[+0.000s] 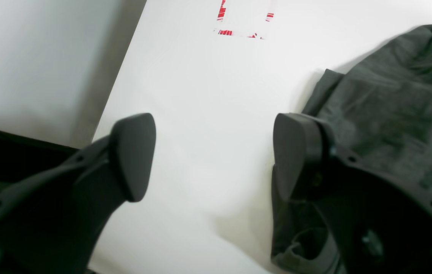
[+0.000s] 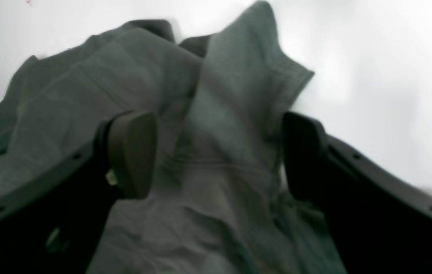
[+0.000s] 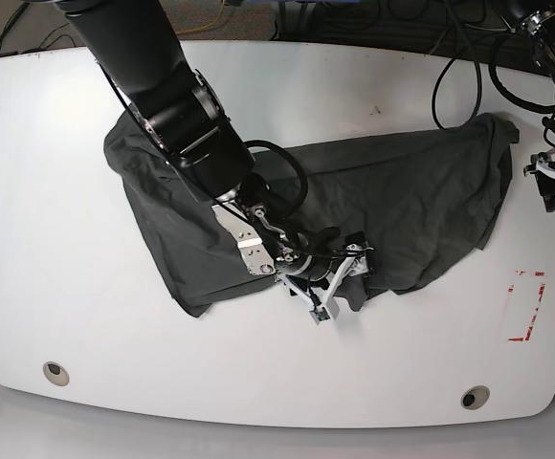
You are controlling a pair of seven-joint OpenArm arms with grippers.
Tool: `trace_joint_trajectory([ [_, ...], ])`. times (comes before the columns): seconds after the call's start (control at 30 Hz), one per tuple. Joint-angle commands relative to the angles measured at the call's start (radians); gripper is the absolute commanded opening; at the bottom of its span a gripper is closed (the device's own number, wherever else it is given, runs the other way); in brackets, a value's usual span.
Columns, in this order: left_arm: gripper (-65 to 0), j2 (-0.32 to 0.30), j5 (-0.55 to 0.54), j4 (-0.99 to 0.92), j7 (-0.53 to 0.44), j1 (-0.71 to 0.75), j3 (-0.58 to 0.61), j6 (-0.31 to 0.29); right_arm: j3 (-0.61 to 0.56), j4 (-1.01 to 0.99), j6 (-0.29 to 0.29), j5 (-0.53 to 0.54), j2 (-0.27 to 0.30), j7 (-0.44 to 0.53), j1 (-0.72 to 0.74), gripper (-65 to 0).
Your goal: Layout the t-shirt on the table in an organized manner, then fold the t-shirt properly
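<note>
A large white glossy counter (image 3: 77,287) with rounded edges fills the base view. Spread across its middle lies the t-shirt (image 3: 411,201), dark charcoal grey and wrinkled, reaching from the upper left of the frame to the upper right, with its lower hem bunched near the centre. A thick black robot arm (image 3: 163,86) comes down from the top left and crosses over the shirt.

At its end, the right gripper (image 3: 340,273) sits low at the shirt's lower edge, centre frame. In the right wrist view its jaws stand wide apart, with a raised fold of grey fabric between them, not pinched.

The left gripper (image 3: 548,182) is at the far right edge of the base view, just beside the shirt's right end. In the left wrist view its jaws are also spread wide, with bare white counter between them and shirt cloth under the right-hand finger (image 1: 296,152); it holds nothing.

A red tape rectangle (image 3: 526,306) marks the counter at lower right. Two small round grommets (image 3: 55,372) sit near the front edge, lower left and lower right.
</note>
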Motion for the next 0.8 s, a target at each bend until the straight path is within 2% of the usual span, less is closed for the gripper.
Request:
trace_joint_trajectory([
  [0.0, -20.0, -0.016, -0.006, 0.015, -0.020, -0.008, -0.004, 0.004, 0.003, 0.018, 0.009, 0.007, -0.010, 0.021, 0.036, -17.1],
  [0.3, -20.0, -0.016, -0.006, 0.015, -0.020, -0.013, -0.004, 0.004, 0.001, 0.018, 0.009, 0.006, -0.007, 0.023, 0.010, -17.4],
  [0.4, -20.0, -0.016, -0.006, 0.015, -0.020, -0.013, -0.004, 0.004, 0.001, 0.018, 0.009, 0.006, -0.007, 0.023, 0.007, -20.7],
  [0.5, -20.0, -0.016, -0.006, 0.015, -0.020, -0.013, -0.004, 0.004, 0.001, 0.018, 0.009, 0.006, -0.007, 0.023, 0.005, -28.8],
  [0.67, -20.0, -0.016, -0.006, 0.015, -0.020, -0.013, -0.004, 0.004, 0.001, 0.018, 0.009, 0.006, -0.009, 0.023, 0.005, -49.5],
  [0.77, -20.0, -0.016, -0.006, 0.015, -0.020, -0.013, -0.004, 0.004, 0.001, 0.021, 0.009, 0.010, -0.009, 0.023, 0.005, -57.3],
])
